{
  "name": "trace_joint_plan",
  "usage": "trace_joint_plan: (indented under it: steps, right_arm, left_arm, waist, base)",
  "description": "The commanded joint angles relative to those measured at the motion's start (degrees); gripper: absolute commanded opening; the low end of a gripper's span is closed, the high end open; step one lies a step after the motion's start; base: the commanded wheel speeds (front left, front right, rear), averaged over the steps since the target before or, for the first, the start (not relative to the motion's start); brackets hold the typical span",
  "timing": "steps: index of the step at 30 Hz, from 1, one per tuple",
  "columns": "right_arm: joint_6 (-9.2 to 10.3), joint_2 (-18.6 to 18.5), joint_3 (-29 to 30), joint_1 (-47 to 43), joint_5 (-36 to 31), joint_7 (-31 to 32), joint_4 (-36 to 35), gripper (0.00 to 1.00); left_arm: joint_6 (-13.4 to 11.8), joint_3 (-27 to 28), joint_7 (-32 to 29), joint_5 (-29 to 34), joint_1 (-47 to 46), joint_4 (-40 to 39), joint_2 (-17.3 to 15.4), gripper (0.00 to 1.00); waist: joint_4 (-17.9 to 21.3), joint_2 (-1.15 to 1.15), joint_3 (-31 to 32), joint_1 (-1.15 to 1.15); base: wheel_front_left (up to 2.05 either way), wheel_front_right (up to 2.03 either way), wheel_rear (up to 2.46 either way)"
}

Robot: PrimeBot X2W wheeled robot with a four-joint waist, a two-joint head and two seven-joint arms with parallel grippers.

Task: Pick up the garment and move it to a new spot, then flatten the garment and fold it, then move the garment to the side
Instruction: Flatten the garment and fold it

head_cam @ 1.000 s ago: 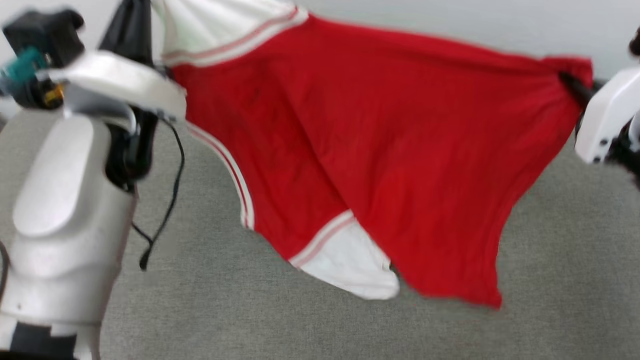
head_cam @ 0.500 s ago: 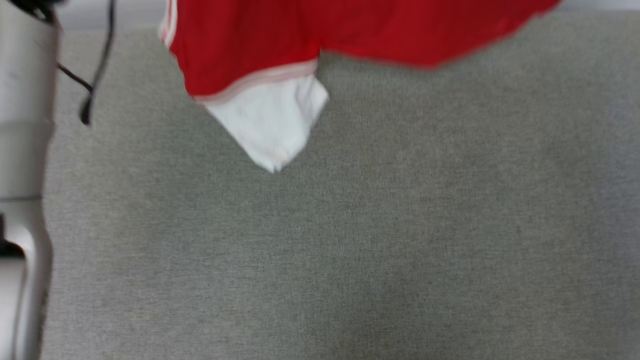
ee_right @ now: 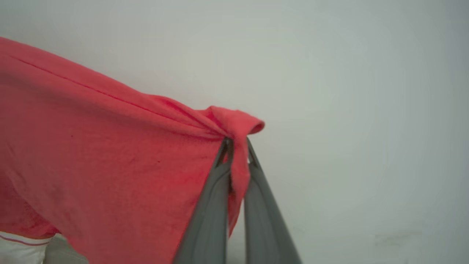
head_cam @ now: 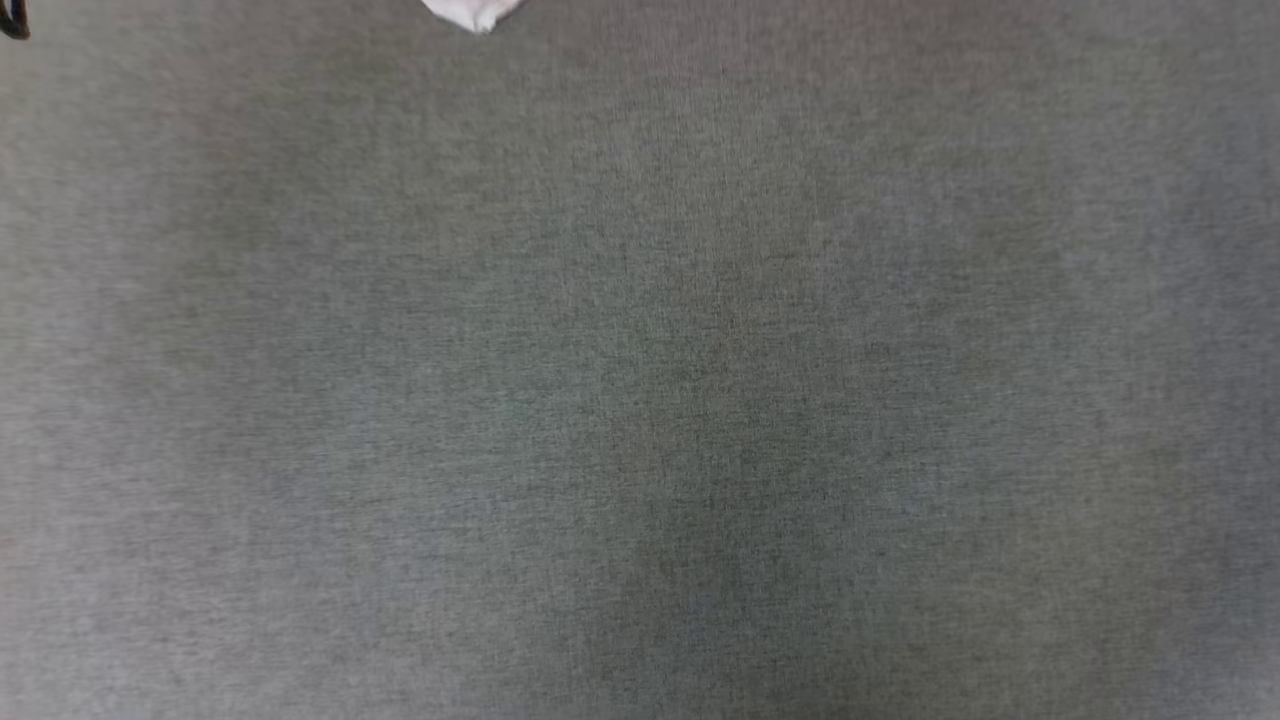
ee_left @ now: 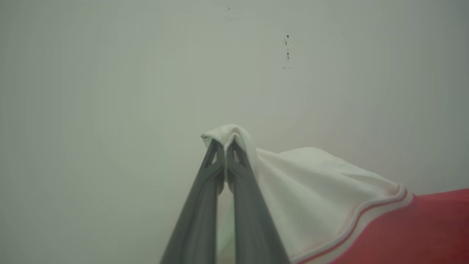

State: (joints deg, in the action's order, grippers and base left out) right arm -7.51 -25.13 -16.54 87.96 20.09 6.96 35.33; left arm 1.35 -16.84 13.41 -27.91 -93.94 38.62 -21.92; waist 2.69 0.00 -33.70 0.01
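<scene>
Surface: a grey woven cloth (head_cam: 640,400) spreads across the head view, with a darker patch low in the middle.
Background: a plain pale wall (ee_left: 110,80) stands behind both grippers in the wrist views (a few small dark specks (ee_left: 287,47) mark it in the left wrist view).
Shirt: the shirt (ee_right: 110,157) hangs in the air, stretched between the two grippers; its white tip pokes in at the top edge of the head view.
Left gripper: the left gripper (ee_left: 224,145) is closed, its fingers pinching a bunched white sleeve edge; the sleeve falls away to that view's right, to a red-and-white striped band, then red fabric.
Right gripper: the right gripper (ee_right: 236,145) is clamped on a gathered red corner, a small fold poking past the fingertips; the red fabric spreads leftward with a seam line across it.
Cable: a bit of black cable (head_cam: 12,22) shows at the head view's top left corner.
</scene>
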Motion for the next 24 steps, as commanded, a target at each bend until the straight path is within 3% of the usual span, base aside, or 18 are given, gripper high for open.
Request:
trace_joint_plan:
  steps: [1, 14, 24]
  right_arm:
    - [0.05, 0.7, -0.9, 1.5, 0.7, -0.7, 1.4, 0.0]
    - [0.04, 3.9, -5.9, 1.5, 5.0, -5.1, 10.7, 0.0]
    - [0.04, 3.3, -11.6, -12.5, 12.6, -9.1, 14.9, 0.0]
  left_arm:
    - [0.0, 0.2, 0.5, -0.3, -0.8, 1.0, -0.1, 0.0]
    - [1.7, 0.7, 1.5, -2.2, 3.3, 9.0, 1.9, 0.0]
    - [4.7, 2.9, 1.9, -5.6, 19.5, 12.1, 5.1, 0.0]
  waist:
    - [0.7, 0.0, -3.5, -0.01]
    - [0.3, 0.0, -6.4, -0.01]
    - [-2.2, 0.0, 4.0, -0.01]
  base:
    - [0.0, 0.0, 0.0]
    - [0.0, 0.0, 0.0]
    - [0.0, 0.0, 0.0]
